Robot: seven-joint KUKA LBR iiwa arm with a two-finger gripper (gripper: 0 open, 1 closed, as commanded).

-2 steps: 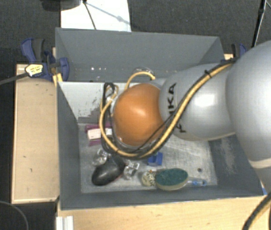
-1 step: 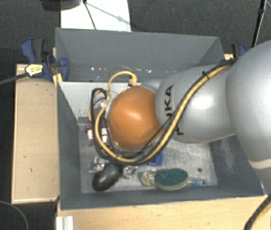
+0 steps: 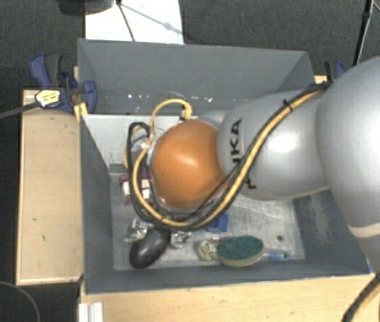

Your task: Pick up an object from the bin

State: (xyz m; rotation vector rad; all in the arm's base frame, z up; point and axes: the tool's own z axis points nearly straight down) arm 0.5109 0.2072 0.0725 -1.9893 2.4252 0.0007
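Observation:
My gripper (image 3: 141,229) reaches down under the orange wrist cover at the bin's front left, and little of it shows. Just below it, touching or nearly touching, lies a black rounded oval thing (image 3: 148,250) near the front wall. To the right along the front wall rests a dark green oval pad (image 3: 240,249) with a pale rim. A small round speckled piece (image 3: 208,249) sits against the pad's left end. A blue thing (image 3: 221,221) peeks out from under the arm, right of the gripper.
A pink and purple thing (image 3: 125,186) lies by the left wall. A thin blue stick (image 3: 278,254) lies at the front right. The floor on the right is bare, scuffed grey. The arm and its cables hide the bin's middle.

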